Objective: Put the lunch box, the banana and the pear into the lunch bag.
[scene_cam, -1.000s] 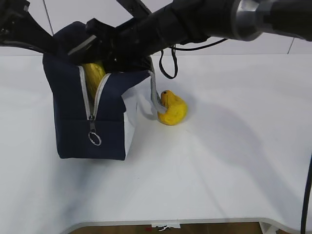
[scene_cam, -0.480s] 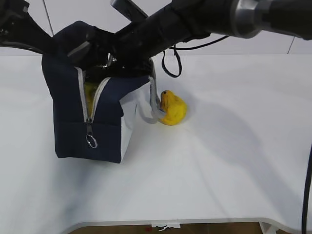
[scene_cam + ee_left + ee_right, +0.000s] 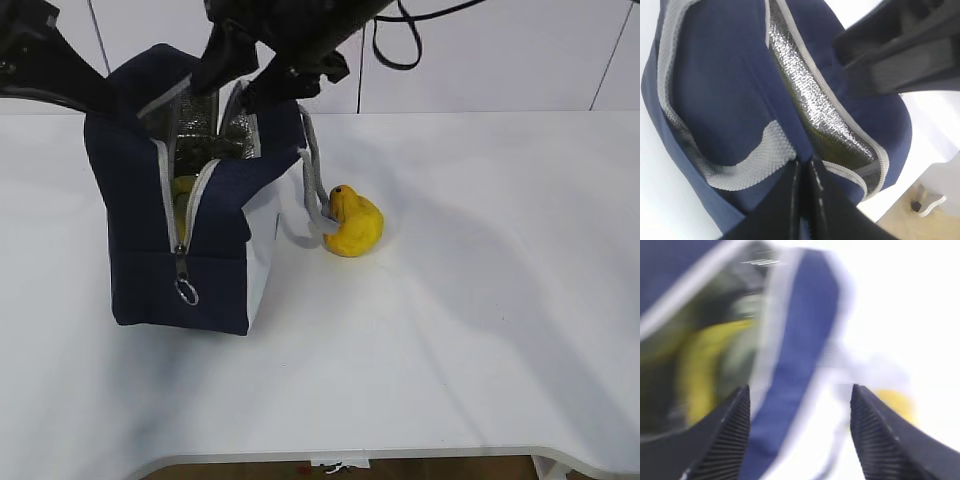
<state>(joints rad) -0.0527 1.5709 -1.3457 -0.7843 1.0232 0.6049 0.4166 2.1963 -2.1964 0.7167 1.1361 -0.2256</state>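
Observation:
The navy lunch bag (image 3: 215, 250) stands at the left with its top unzipped and its foil lining showing. The banana (image 3: 182, 192) lies inside it, seen through the zipper gap and, blurred, in the right wrist view (image 3: 697, 377). The pear (image 3: 352, 222) lies on the table just right of the bag, touching its grey handle (image 3: 312, 205). My right gripper (image 3: 252, 75) hovers open and empty above the bag's mouth. My left gripper (image 3: 805, 172) is shut on the bag's fabric at its far left rim (image 3: 105, 100). The lunch box is not visible.
The white table (image 3: 480, 300) stretches to the right and front of the bag. The ring zipper pull (image 3: 186, 291) hangs on the bag's front end. The right arm (image 3: 900, 50) crosses above the bag in the left wrist view.
The banana has gone from the bag's mouth down inside the bag. My right gripper has let it go and risen above the opening. The left gripper still holds the bag.

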